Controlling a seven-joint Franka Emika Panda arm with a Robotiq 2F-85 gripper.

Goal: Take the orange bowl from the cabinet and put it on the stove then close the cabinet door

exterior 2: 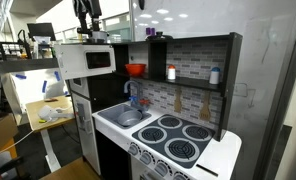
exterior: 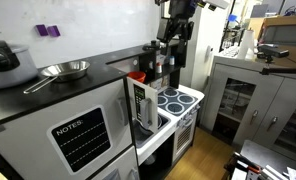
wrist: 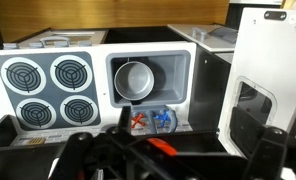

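The orange bowl [exterior 2: 135,70] sits inside the dark cabinet [exterior 2: 188,62] of the toy kitchen; it also shows in an exterior view [exterior: 138,77]. In the wrist view only a sliver of the orange bowl [wrist: 160,146] shows under the cabinet's top edge. The cabinet door [exterior: 143,106] stands open, and shows in the wrist view [wrist: 263,70] and in an exterior view [exterior 2: 88,60]. The stove [exterior 2: 178,140] is bare, seen also in an exterior view [exterior: 178,99] and the wrist view [wrist: 48,88]. My gripper [exterior: 170,58] hangs open and empty above the cabinet, its dark blurred fingers [wrist: 173,165] spread wide.
A grey metal pan [wrist: 137,80] lies in the toy sink beside the stove. A large steel frying pan [exterior: 66,70] and a dark pot [exterior: 2,57] stand on the counter of the steel unit marked "NOTES" [exterior: 80,135]. A tall grey glass-door cabinet [exterior: 250,100] stands beyond the stove.
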